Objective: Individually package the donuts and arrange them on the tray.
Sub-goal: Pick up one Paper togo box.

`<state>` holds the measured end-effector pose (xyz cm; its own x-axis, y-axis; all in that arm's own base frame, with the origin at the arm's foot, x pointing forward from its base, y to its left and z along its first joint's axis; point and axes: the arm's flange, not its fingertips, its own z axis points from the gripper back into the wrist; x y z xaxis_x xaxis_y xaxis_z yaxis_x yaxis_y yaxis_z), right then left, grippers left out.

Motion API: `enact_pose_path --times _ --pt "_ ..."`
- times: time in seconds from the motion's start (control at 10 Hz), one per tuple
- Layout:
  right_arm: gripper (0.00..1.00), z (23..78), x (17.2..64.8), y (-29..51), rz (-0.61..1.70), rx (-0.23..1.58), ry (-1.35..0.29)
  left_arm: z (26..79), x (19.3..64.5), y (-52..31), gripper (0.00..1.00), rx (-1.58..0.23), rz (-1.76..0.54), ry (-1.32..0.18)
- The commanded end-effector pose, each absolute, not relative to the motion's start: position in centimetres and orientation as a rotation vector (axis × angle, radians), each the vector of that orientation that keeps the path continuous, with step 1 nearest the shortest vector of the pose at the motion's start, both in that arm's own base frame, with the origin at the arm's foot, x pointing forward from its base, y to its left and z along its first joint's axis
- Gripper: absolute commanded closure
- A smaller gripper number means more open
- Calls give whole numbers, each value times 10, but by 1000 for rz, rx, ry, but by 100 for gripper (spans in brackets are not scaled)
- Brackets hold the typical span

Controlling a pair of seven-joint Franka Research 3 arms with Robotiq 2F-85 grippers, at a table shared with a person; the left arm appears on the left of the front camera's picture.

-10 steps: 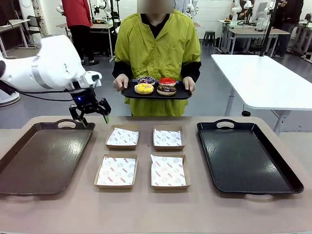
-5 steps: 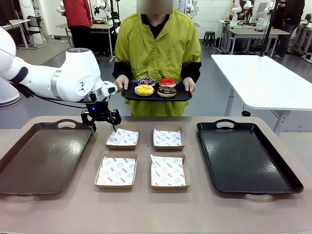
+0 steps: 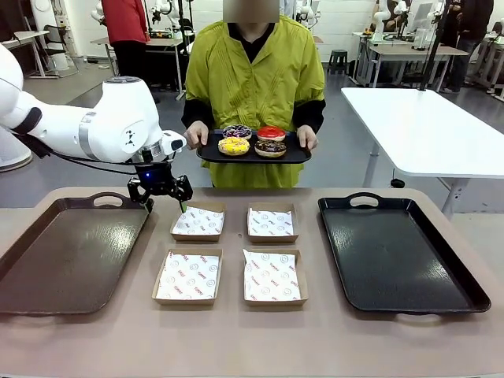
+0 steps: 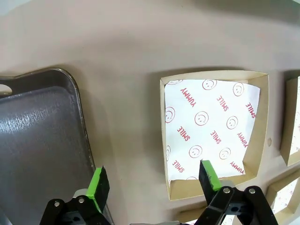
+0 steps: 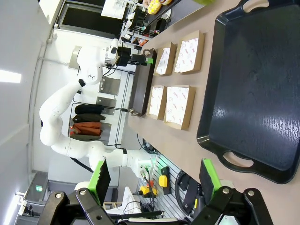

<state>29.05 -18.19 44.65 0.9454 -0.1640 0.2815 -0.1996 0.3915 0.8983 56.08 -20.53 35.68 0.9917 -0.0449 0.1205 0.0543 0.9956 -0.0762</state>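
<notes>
Okay, so the donuts (image 3: pixel 252 139) aren't on the counter (image 3: pixel 315 339) yet. All four sit on a small black tray (image 3: pixel 293 155) that a person holds in both hands, well beyond the far-left box (image 3: pixel 197 236) and higher up.

The left gripper (image 3: pixel 165 205) hovers just beside that box, on the side toward the brown tray (image 3: pixel 47 268), spread wide and empty. The right gripper (image 5: pixel 154 176) is spread too, nothing in it, well away from that box.

Handling-wise, I'd guess these are light, soft and squashy. The icing looks glossy, so probably sticky or slick, and sprinkles would scrape off. I'd pinch lightly across the ring on the plain sides, low down, staying off the top. The yellow-iced one (image 3: pixel 233 145) sits nearest that box, so it's likely the easiest reach.
</notes>
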Motion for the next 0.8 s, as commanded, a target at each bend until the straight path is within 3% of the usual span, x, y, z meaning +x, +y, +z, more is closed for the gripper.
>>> enact_pose_path --times 0.0,0.7 --pt "0 446 292 -182 24 1191 -369 359 561 -203 0 -91 -53 -108" --pt "0 446 292 -182 24 1191 -369 331 576 -233 0 -11 -77 -117"
